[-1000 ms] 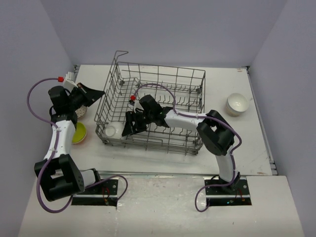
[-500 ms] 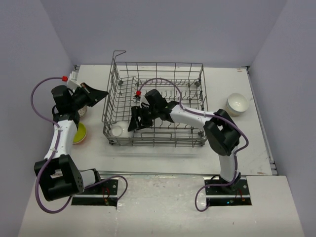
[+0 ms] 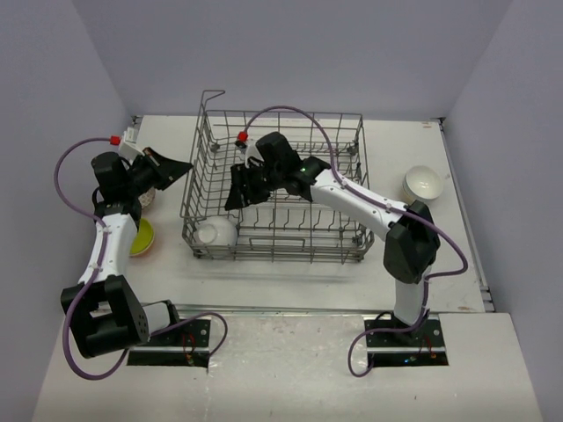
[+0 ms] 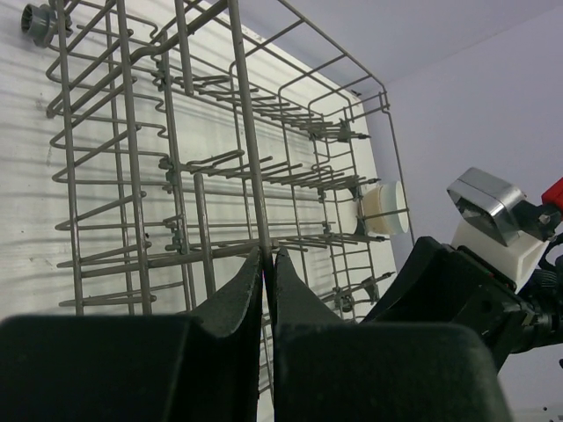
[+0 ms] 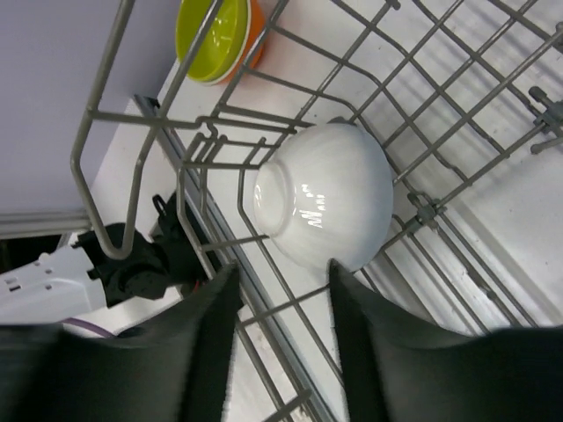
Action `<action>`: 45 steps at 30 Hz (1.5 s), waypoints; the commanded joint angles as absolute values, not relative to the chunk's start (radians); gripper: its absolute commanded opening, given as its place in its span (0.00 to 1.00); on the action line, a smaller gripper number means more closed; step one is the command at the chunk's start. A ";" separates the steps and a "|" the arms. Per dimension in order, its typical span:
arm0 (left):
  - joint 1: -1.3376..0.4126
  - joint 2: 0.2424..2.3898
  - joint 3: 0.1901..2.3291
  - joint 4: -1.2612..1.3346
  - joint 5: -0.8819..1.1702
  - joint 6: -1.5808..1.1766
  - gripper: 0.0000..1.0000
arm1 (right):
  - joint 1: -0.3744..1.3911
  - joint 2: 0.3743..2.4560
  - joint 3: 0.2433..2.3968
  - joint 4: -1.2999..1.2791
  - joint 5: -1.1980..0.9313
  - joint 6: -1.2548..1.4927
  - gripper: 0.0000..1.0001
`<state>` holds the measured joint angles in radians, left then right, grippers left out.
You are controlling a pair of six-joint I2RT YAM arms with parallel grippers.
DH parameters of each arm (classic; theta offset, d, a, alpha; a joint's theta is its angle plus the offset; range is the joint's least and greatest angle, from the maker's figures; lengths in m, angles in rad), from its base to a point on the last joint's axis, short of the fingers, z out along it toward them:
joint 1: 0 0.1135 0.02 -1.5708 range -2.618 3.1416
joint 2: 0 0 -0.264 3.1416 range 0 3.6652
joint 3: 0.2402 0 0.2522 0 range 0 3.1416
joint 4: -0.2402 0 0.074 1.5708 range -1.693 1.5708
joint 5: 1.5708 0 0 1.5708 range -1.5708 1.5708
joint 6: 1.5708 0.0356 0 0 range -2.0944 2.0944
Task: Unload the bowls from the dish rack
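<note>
The grey wire dish rack [image 3: 361, 176] stands mid-table. A white bowl [image 3: 217, 232] lies on its side in the rack's near-left corner; in the right wrist view it [image 5: 325, 207] lies just beyond my fingertips. My right gripper [image 3: 234, 197] is inside the rack above that bowl, open and empty [image 5: 281, 286]. My left gripper [image 3: 183, 166] is shut on a wire of the rack's left rim; the left wrist view shows its fingers pinching that wire [image 4: 268, 255]. Another white bowl [image 3: 421, 185] stands on the table right of the rack.
A yellow-green bowl nested in an orange one [image 3: 141, 236] sits left of the rack, also in the right wrist view [image 5: 215, 35]. A speckled bowl [image 3: 147, 199] is half hidden under the left arm. Walls close in left, right and behind.
The rack, skewed a second ago, now sits square and a little further right. My right gripper has pulled up and back from the white bowl. The left gripper has stayed on the rim wire.
</note>
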<state>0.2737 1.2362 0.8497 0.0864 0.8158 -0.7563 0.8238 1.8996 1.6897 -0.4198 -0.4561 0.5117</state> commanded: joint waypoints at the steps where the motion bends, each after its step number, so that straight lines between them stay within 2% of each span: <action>1: 0.284 1.249 0.848 0.055 0.825 -0.733 0.00 | 0.834 1.947 1.764 -0.519 -0.453 0.472 0.39; 2: 0.284 1.249 0.848 0.055 0.824 -0.733 0.00 | 0.836 1.954 1.769 -0.511 -0.466 0.482 0.22; 3: 0.284 1.249 0.848 0.055 0.824 -0.733 0.00 | 0.838 1.960 1.779 -0.509 -0.472 0.486 0.13; 5: 0.284 1.249 0.850 0.054 0.822 -0.735 0.00 | 0.845 1.970 1.789 -0.509 -0.477 0.494 0.01; 6: 0.284 1.249 0.851 0.055 0.824 -0.735 0.00 | 0.850 1.979 1.793 -0.511 -0.483 0.494 0.00; 33: 0.273 1.239 0.857 0.063 0.822 -0.759 0.00 | 0.971 2.212 2.025 -0.558 -0.534 0.532 0.00; 45: 0.273 1.215 0.842 0.067 0.827 -0.769 0.00 | 0.968 2.327 2.140 -0.646 -0.437 0.526 0.00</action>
<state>0.2733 1.2366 0.8497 0.0856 0.8124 -0.7860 0.9680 2.2974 2.0754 -0.5930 -0.4904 0.5270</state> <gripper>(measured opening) 0.018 0.003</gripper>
